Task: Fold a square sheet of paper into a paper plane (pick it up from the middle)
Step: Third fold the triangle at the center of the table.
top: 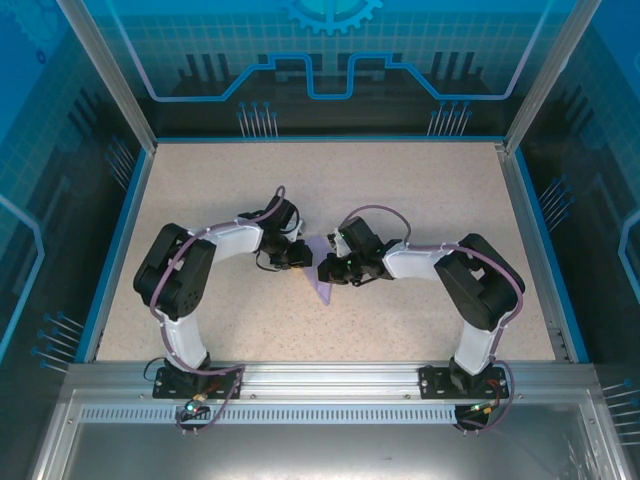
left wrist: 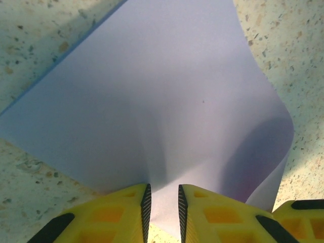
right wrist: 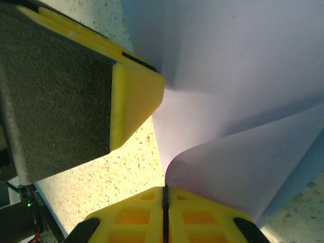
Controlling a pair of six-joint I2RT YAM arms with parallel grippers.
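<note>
1. The square sheet of paper (left wrist: 167, 96) – plain lavender-purple.
2. Left gripper (left wrist: 162, 212) fingers (left wrist: 116, 215) – yellow, with black ribbed pads.
3. Table (top: 420, 200) – beige with dark speckles.
4. Enclosure walls (top: 330, 60) – blue.

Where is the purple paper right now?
In the top view the purple paper lies mid-table between the two arms, with the left pincer at its left side and the right pincer shut on a curled-up edge.

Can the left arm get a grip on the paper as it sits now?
Probably yes. The left pincer already has the square sheet of paper running between its fingers, nothing blocking it. The right pincer is shut on another edge, curling it up.
</note>
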